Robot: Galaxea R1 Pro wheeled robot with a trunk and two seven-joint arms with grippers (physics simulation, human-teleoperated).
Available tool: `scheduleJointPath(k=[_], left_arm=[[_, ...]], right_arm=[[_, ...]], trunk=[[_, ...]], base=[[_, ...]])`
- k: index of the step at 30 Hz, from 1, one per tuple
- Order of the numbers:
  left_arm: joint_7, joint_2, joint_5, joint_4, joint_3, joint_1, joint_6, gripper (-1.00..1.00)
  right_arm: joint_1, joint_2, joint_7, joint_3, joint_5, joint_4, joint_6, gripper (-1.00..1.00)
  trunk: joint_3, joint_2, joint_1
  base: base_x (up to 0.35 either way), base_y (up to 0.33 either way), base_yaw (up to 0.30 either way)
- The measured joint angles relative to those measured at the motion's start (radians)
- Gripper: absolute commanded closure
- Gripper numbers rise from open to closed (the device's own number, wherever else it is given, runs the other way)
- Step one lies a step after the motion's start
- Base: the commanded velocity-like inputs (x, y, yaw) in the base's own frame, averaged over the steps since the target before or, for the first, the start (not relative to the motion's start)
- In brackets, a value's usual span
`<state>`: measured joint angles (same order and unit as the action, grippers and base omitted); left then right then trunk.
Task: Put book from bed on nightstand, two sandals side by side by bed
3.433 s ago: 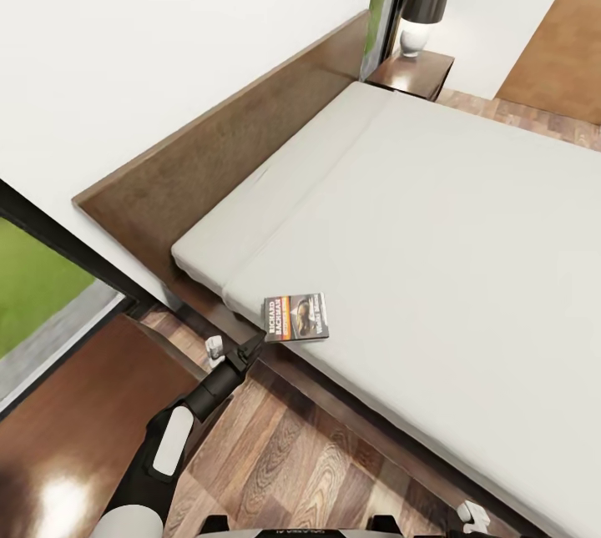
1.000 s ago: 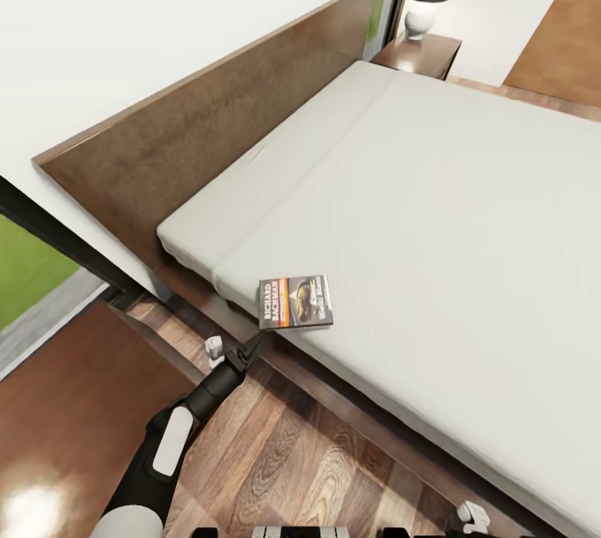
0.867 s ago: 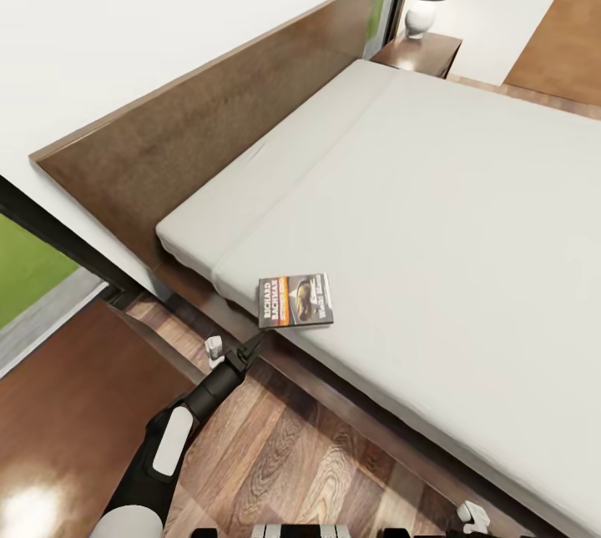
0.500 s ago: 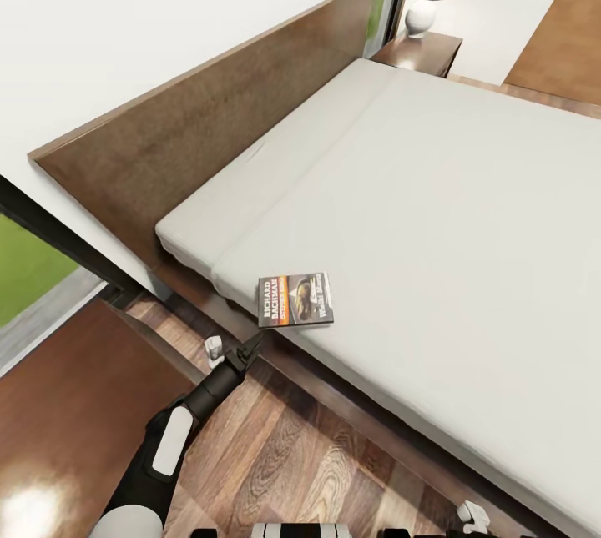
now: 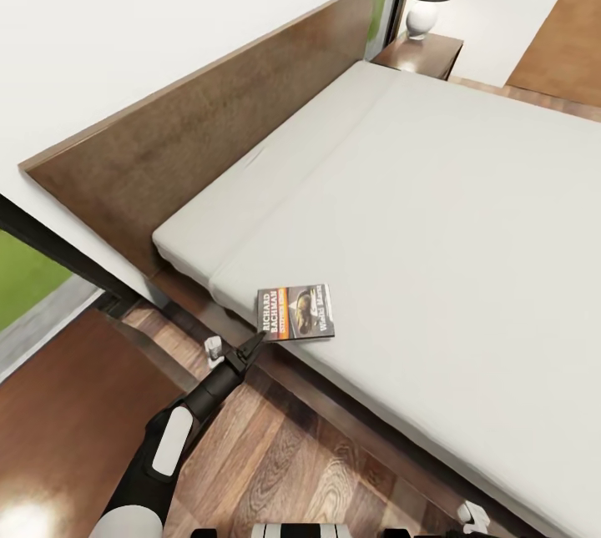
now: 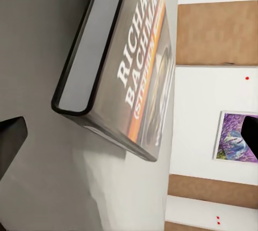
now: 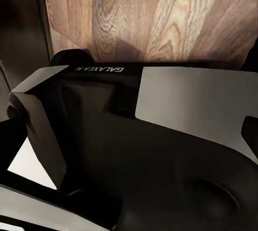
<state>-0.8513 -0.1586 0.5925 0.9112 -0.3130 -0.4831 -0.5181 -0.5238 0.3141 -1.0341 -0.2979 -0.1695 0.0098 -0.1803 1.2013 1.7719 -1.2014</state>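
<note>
Book (image 5: 295, 313), a thin glossy paperback, is lying flat at the smooth pale mattress's near edge on the bed (image 5: 467, 213), by its flat brown wooden headboard. Your left gripper (image 5: 251, 346) is pointing at its corner, dark fingers (image 6: 12, 139) spread apart. Your right gripper's state I cannot tell.

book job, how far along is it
Nothing looks done: the book lies flat near the edge of the bed. In hand: the left gripper sits just short of its corner, jaws apart. Left: grasp it, carry it to a nightstand, then line up the sandals.
</note>
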Motion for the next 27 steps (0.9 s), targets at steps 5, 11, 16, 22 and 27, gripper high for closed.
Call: scheduleJointPath(k=[5,11,16,22,27], left_arm=[[0.0,0.0,0.0,0.0,0.0,0.0,0.0,-1.0],[0.0,0.0,0.0,0.0,0.0,0.0,0.0,-1.0],[0.0,0.0,0.0,0.0,0.0,0.0,0.0,-1.0],[0.0,0.0,0.0,0.0,0.0,0.0,0.0,-1.0],[-0.001,0.0,0.0,0.0,0.0,0.0,0.0,-1.0]], right_arm=[[0.0,0.0,0.0,0.0,0.0,0.0,0.0,-1.0],[0.0,0.0,0.0,0.0,0.0,0.0,0.0,-1.0],[0.0,0.0,0.0,0.0,0.0,0.0,0.0,-1.0],[0.0,0.0,0.0,0.0,0.0,0.0,0.0,-1.0],[0.0,0.0,0.0,0.0,0.0,0.0,0.0,-1.0]], trunk=[[0.0,0.0,0.0],[0.0,0.0,0.0],[0.0,0.0,0.0],[0.0,0.0,0.0],[0.0,0.0,0.0]], base=[[0.007,0.0,0.0],[0.0,0.0,0.0],[0.012,0.0,0.0],[0.118,0.0,0.0],[0.01,0.0,0.0]])
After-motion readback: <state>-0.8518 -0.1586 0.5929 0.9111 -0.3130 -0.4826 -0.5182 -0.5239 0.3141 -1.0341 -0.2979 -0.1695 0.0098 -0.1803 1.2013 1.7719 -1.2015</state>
